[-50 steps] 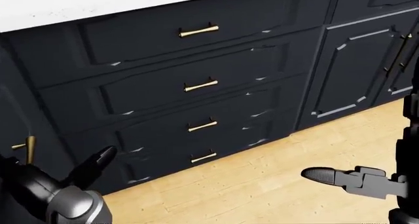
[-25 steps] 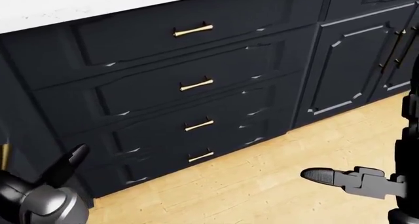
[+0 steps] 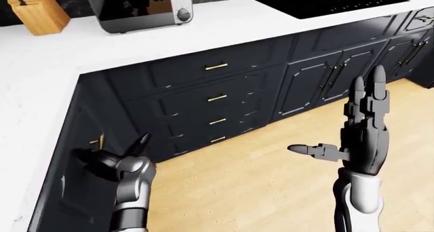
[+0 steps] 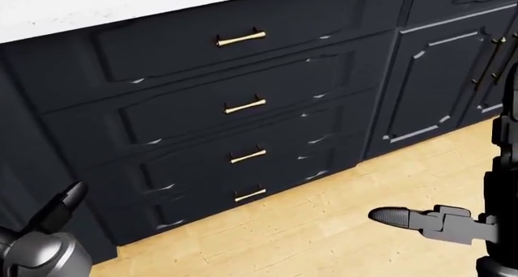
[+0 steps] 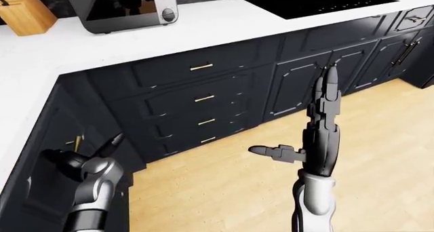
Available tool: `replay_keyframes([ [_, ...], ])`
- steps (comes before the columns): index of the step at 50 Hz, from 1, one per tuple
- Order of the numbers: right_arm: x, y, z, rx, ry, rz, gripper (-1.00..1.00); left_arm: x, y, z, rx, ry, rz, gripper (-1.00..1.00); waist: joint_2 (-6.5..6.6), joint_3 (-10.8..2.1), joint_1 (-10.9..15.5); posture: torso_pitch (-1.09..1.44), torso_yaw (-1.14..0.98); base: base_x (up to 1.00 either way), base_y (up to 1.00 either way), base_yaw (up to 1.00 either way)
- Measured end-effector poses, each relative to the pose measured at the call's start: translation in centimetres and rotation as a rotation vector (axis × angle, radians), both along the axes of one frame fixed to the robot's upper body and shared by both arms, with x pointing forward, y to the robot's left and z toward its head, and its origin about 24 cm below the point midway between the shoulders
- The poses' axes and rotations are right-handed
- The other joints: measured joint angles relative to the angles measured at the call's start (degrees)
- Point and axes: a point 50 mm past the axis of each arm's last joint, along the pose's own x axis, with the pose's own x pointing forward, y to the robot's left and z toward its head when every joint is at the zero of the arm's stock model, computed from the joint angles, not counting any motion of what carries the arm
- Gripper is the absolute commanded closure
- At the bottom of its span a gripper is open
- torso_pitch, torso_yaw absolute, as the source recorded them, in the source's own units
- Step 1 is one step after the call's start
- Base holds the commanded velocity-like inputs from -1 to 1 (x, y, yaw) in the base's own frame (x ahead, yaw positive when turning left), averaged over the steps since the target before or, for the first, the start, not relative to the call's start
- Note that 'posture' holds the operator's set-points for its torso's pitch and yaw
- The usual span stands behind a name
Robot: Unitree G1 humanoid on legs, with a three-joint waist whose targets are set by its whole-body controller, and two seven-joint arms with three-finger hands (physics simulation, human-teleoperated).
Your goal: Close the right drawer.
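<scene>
While your right hand (image 3: 365, 133) stands upright, fingers spread and empty, the four-drawer stack (image 3: 215, 97) sits up-left of it, all fronts flush; left hand (image 3: 115, 158) open, empty.

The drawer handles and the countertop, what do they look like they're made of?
The drawer handles look like polished brass or gold-toned metal: thin yellow bars with bright highlights. The countertop looks like white stone or quartz, smooth with faint speckling, though this is a render, so that is only a guess.
</scene>
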Motion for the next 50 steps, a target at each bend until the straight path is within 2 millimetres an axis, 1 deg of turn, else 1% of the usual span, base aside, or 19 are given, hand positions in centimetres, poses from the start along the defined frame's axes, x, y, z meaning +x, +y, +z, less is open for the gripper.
replay_keyframes([
  [10, 0.0, 0.0, 0.0, 0.001, 0.003, -0.004, -1.00, -0.2, 1.0, 0.0, -0.004, 0.010, 0.044, -1.00, 0.14, 0.20, -0.12, 0.00, 0.00, 0.00, 0.00, 0.00],
  [19, -0.1, -0.1, 0.1, 0.001, 0.005, -0.009, -1.00, -0.6, 2.8, 0.2, -0.027, 0.005, 0.098, -1.00, 0.34, 0.39, -0.38, 0.00, 0.00, 0.00, 0.00, 0.00],
  [34, 0.0, 0.0, 0.1, -0.002, 0.006, -0.003, -1.00, -0.9, 3.8, 0.1, -0.033, 0.016, 0.162, -1.00, 0.65, 0.50, -0.53, 0.00, 0.00, 0.00, 0.00, 0.00],
  [40, 0.1, 0.0, -0.3, -0.002, 0.014, -0.005, -1.00, -1.2, 4.1, 0.0, -0.041, 0.078, 0.235, -1.00, 0.73, 0.49, -0.94, 0.00, 0.00, 0.00, 0.00, 0.00],
  [50, 0.1, 0.0, -0.2, -0.002, 0.009, -0.006, -1.00, -2.1, 5.0, -0.3, -0.058, 0.179, 0.355, -1.00, 0.97, 0.73, -1.42, 0.00, 0.00, 0.00, 0.00, 0.00],
])
